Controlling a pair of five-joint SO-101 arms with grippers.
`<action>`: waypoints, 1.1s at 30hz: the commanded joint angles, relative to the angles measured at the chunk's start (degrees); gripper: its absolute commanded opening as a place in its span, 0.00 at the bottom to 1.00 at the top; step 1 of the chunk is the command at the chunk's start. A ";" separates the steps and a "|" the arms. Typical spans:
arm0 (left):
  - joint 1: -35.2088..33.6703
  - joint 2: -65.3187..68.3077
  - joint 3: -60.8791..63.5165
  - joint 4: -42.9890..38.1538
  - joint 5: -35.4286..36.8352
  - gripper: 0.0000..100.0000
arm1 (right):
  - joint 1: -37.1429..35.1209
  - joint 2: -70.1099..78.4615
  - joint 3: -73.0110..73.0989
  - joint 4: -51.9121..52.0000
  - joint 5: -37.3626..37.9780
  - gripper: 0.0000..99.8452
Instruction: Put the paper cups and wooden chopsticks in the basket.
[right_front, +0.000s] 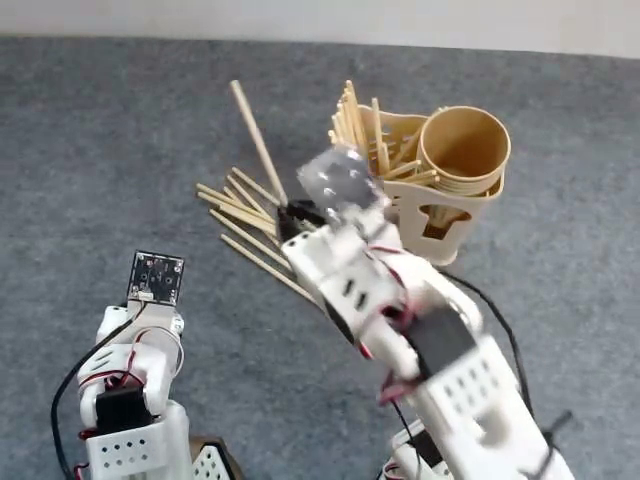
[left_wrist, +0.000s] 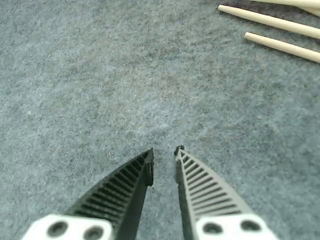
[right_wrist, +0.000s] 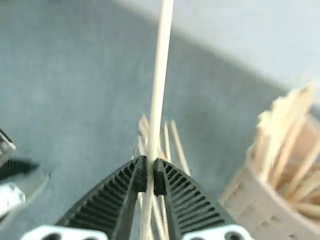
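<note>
Currently my right end effector (right_wrist: 150, 172) is clamped on one tilted chopstick (right_wrist: 161, 75) beside the basket (right_front: 440, 215), over the middle of the worktop. The chopstick may pivot in the grip and snag the rim. My left end effector (left_wrist: 164, 152) is slightly apart, empty.
</note>
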 joint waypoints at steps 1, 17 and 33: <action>-0.22 -0.40 1.10 -0.26 -0.44 0.09 | 2.51 -12.00 4.79 -11.12 -0.53 0.01; -0.22 -0.40 1.10 -0.26 -0.44 0.09 | 18.95 -18.15 14.29 -44.00 -0.53 0.01; -0.22 -0.40 1.10 -0.26 -0.44 0.09 | 25.63 10.42 14.37 -62.64 -0.88 0.01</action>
